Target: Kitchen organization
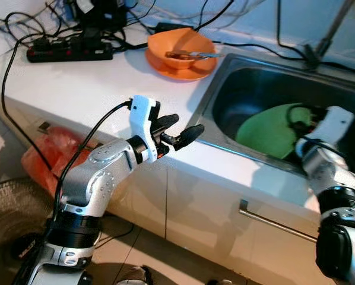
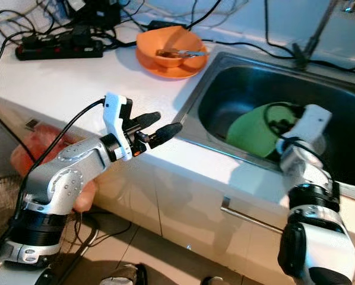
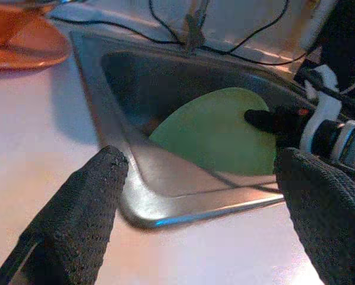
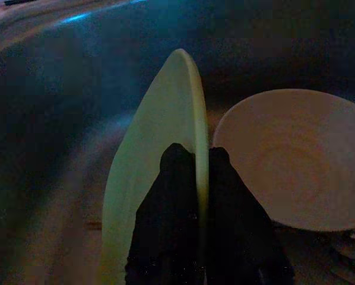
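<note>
The left end effector [image 1: 180, 132] hovers over the near edge of the white bench [image 1: 82, 89], its fingers spread and holding nothing. To the right, inside the sink [image 1: 237, 83], the right end effector [image 4: 194, 155] pinches the rim of a green plate [image 1: 269, 129], tilted on edge beside a pale bowl [image 4: 296, 157]. An orange bowl [image 1: 180, 50] stands far on the bench.

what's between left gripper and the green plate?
Bare white counter, then the sink's steel rim. The left wrist view shows this past the open left gripper. The green plate stands in the basin, pinched by the right gripper.
</note>
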`<state>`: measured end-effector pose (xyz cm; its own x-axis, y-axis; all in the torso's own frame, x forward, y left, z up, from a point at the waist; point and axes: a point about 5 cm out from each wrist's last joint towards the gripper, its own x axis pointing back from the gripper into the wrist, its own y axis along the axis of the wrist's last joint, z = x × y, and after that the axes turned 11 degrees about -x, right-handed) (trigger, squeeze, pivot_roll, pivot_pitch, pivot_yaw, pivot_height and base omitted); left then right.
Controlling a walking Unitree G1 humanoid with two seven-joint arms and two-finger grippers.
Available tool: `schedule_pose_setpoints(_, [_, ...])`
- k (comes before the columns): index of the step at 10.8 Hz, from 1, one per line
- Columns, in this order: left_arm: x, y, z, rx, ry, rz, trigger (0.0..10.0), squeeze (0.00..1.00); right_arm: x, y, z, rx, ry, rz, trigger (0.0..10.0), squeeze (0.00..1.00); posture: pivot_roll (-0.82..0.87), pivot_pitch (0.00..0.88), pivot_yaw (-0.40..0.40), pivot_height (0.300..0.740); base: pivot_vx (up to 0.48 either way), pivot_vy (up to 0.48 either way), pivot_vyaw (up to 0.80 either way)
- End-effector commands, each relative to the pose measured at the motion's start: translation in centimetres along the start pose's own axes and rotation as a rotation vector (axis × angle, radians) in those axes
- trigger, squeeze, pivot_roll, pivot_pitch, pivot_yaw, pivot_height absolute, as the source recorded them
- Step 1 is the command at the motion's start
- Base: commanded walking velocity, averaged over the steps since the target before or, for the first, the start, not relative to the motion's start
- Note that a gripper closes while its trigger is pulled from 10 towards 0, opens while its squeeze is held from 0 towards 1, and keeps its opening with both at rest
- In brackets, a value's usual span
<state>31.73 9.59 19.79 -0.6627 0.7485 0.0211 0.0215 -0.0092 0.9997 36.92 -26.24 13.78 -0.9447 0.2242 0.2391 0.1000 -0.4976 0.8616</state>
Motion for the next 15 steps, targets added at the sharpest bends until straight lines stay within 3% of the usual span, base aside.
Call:
schedule_pose_setpoints(1, [-0.3, 0.3, -0.2, -0.03, -0.024, -0.004, 10.0, 0.75, 0.3, -3.4, -0.7, 0.034, -0.027, 0.142, 10.0, 1.0, 0.1, 0.086, 0.009, 0.74, 0.0, 0.0, 0.0])
schedule_pose_setpoints(4, [-0.3, 0.1, -0.3, -0.04, -0.051, 0.007, 10.0, 0.75, 0.3, -3.4, -1.1, 0.059, -0.027, 0.149, 10.0, 1.0, 0.1, 0.083, 0.014, 0.74, 0.0, 0.0, 0.0])
schedule_pose_setpoints(8, [-0.2, 0.5, 0.3, -0.055, -0.019, -0.005, 10.0, 0.75, 0.2, -2.6, -1.0, 0.243, -0.011, 0.101, 10.0, 1.0, 0.1, 0.078, 0.014, 0.74, 0.0, 0.0, 0.0])
schedule_pose_setpoints(10, [-0.2, 0.7, 0.6, -0.062, 0.007, -0.018, 10.0, 0.73, 0.3, -1.2, -1.2, 0.403, -0.042, 0.009, 10.0, 1.0, 0.11, 0.076, 0.009, 0.74, 0.0, 0.0, 0.0])
schedule_pose_setpoints(14, [-0.1, 0.9, 1.1, -0.071, 0.036, -0.029, 10.0, 0.71, 0.5, 2.6, 0.0, 0.458, -0.02, -0.179, 10.0, 1.0, 0.1, 0.07, 0.007, 0.74, 0.0, 0.0, 0.0])
schedule_pose_setpoints(15, [-0.1, 1.0, 1.3, -0.079, 0.063, -0.037, 10.0, 0.4, 0.6, 3.2, 0.7, 0.467, 0.007, -0.227, 10.0, 1.0, 0.1, 0.068, 0.006, 0.74, 0.0, 0.0, 0.0])
